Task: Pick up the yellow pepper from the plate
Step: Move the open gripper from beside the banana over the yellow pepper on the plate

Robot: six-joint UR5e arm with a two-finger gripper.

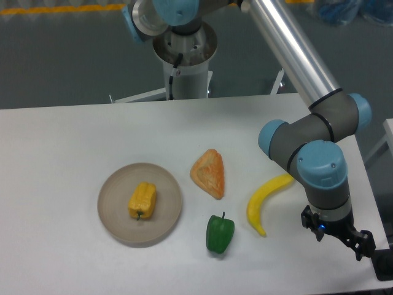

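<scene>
While the small blocky yellow-orange pepper (142,201) is lying in the middle of the round beige-grey plate (110,209), we're seeing our black two-finger hand (344,236) hanging way off at the right edge of the white bench (73,141), well apart from it. The hand is open. Between them are sitting a green bell pepper (220,233), a curved yellow banana (265,200) and an orange triangular pastry (209,174).
</scene>
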